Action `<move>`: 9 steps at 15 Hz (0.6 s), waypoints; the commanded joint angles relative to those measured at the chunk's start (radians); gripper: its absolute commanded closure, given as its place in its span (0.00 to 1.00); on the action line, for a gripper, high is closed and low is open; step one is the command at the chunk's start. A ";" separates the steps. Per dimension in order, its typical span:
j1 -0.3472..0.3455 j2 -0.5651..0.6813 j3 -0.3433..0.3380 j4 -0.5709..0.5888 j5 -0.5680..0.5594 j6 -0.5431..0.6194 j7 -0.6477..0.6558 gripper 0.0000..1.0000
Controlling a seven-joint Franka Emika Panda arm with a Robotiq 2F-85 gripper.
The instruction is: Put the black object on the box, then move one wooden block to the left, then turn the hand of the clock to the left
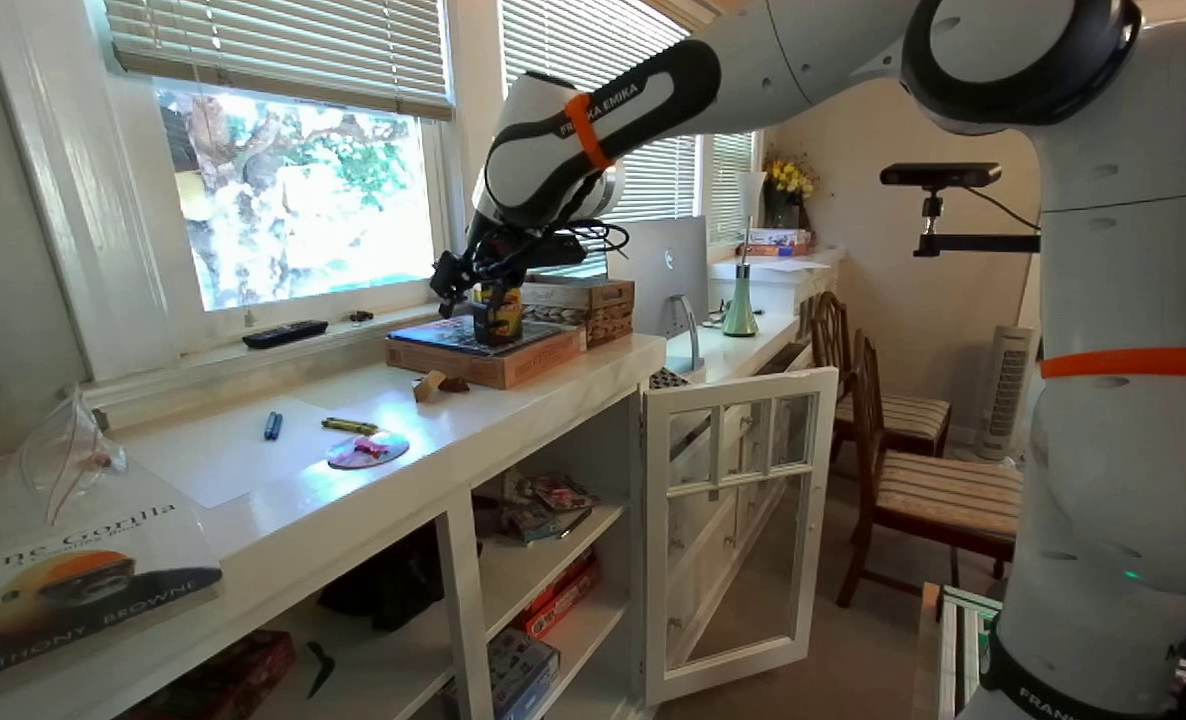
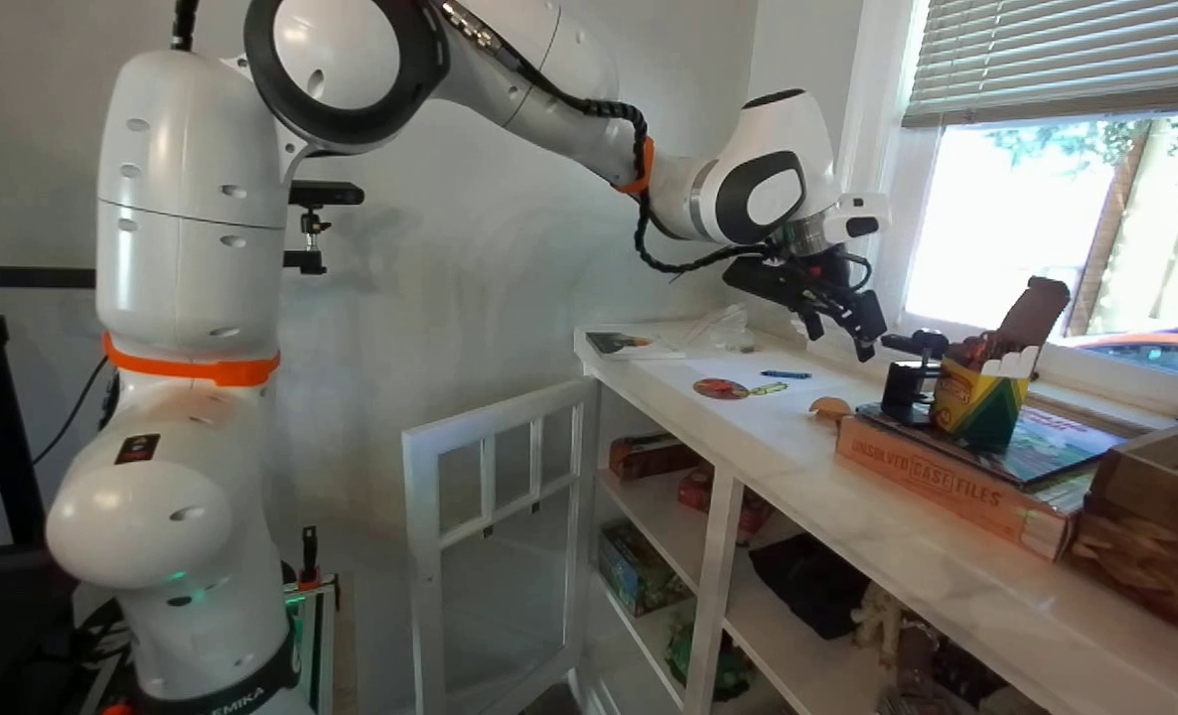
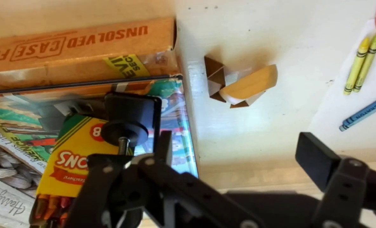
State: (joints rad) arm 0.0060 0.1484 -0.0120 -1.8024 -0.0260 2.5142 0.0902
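Observation:
The box [image 1: 513,365] is a flat brown case on the counter, with a thin colourful case lying on it. It shows in the wrist view [image 3: 80,44] too. The black object [image 2: 909,387], a small clamp, stands on top, beside an upright yellow-green crayon box [image 2: 981,402]. A tan half-round wooden block [image 3: 251,84] and dark brown wooden blocks [image 3: 216,79] lie on the counter beside the box. A flat disc with a red piece [image 1: 368,450] may be the clock; I cannot tell. My gripper [image 2: 839,338] is open and empty, above and apart from the clamp.
Yellow crayons [image 3: 361,65] and a blue crayon [image 3: 365,110] lie by white paper. A woven basket [image 2: 1155,497] stands against the box. A remote [image 1: 285,334] lies on the window sill. A book [image 1: 83,570] and a plastic bag [image 1: 68,455] are at the counter's far end.

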 commanded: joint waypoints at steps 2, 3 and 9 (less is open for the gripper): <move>0.042 0.040 -0.022 0.028 -0.112 -0.020 0.265 0.01; 0.046 0.045 -0.020 0.031 -0.109 -0.030 0.295 0.00; 0.056 0.098 -0.004 0.055 -0.028 -0.033 0.357 0.00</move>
State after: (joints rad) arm 0.0487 0.2080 -0.0114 -1.7853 -0.0846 2.5117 0.4102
